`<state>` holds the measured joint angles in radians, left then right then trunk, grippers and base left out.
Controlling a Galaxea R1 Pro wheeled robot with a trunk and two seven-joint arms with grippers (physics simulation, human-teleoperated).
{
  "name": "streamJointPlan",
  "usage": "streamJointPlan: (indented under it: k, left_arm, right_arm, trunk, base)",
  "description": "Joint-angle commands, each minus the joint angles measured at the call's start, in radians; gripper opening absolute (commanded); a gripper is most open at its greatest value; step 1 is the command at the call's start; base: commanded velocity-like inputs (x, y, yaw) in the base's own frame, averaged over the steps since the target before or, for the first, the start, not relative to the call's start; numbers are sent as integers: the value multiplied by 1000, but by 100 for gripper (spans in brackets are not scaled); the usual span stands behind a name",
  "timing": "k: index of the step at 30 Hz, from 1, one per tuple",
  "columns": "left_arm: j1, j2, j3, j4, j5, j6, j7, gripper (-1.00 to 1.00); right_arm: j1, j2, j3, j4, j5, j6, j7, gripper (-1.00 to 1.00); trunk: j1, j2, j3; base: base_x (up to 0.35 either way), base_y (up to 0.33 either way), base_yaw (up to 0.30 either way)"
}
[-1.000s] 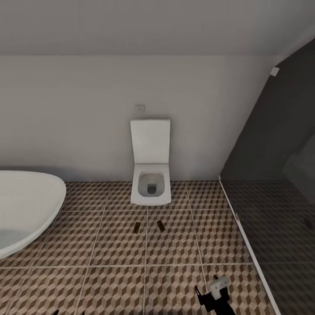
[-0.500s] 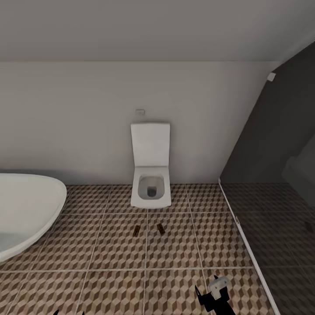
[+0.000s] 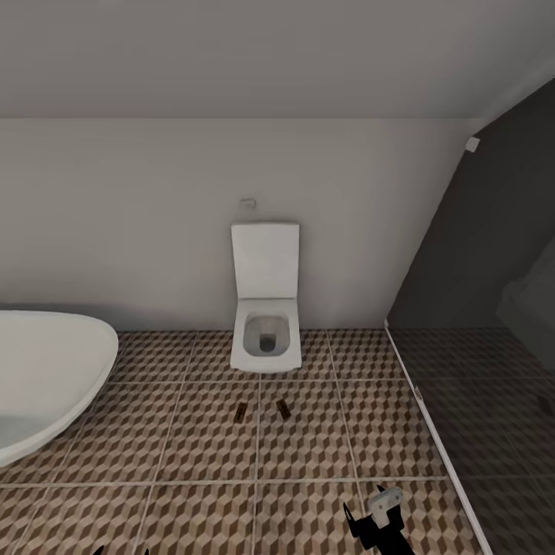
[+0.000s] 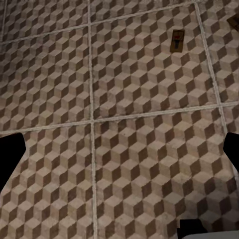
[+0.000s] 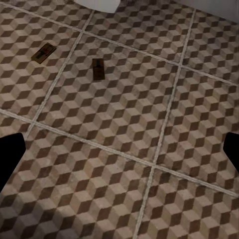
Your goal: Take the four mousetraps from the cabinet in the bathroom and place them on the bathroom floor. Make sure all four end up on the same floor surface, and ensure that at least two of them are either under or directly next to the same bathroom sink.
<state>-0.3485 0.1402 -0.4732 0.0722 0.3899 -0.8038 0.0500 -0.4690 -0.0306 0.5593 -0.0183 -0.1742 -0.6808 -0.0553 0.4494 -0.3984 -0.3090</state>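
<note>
**Operator:** Tools first?

**Inspector:** Your left tool [image 4: 119, 159] has its fingers wide apart over bare tile and carries nothing. Your right tool [image 5: 119, 157] is the same, spread and empty. Both hang above the bathroom floor [image 3: 193, 509], large square tiles printed with brown, beige and white cubes and joined by pale grout.

**Operator:** And the traps?

**Inspector:** Two small flat brown wooden mousetraps with dark wire lie on that floor. One [image 3: 241, 412] sits just beside a grout line, the other [image 3: 283, 408] is near it on the next tile. They are apart from each other and ahead of your tools. Beyond them stands the white square-bowled toilet [image 3: 265, 308] with its lid up against the pale wall [image 3: 139, 231]. A white oval bathtub [image 3: 46, 370] is to your left and a dark glass screen [image 3: 478, 308] to your right.

**Operator:** What changed over the last second?

**Inspector:** Only your viewpoint. The whole head picture has slid downward and the toilet reads slightly smaller, so the camera moved and the traps did not. My judgement is that you are drawing back with two traps placed and two left to fetch. These two lie by the toilet, so check that they count as next to the sink.
</note>
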Motion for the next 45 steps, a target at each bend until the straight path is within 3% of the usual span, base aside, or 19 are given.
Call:
streamJointPlan:
  k: [1,45]
  left_arm:
    - [-1,-1,-9,3,1,-5,5,100]
    - [-1,-1,-9,3,1,-5,5,100]
  right_arm:
    - [0,0,9,0,-5,-2,-5,100]
    - [0,0,9,0,-5,-2,-5,100]
  trunk:
    - [1,-2,0]
    - [1,-2,72]
  base:
    - [0,0,0]
    - [0,0,0]
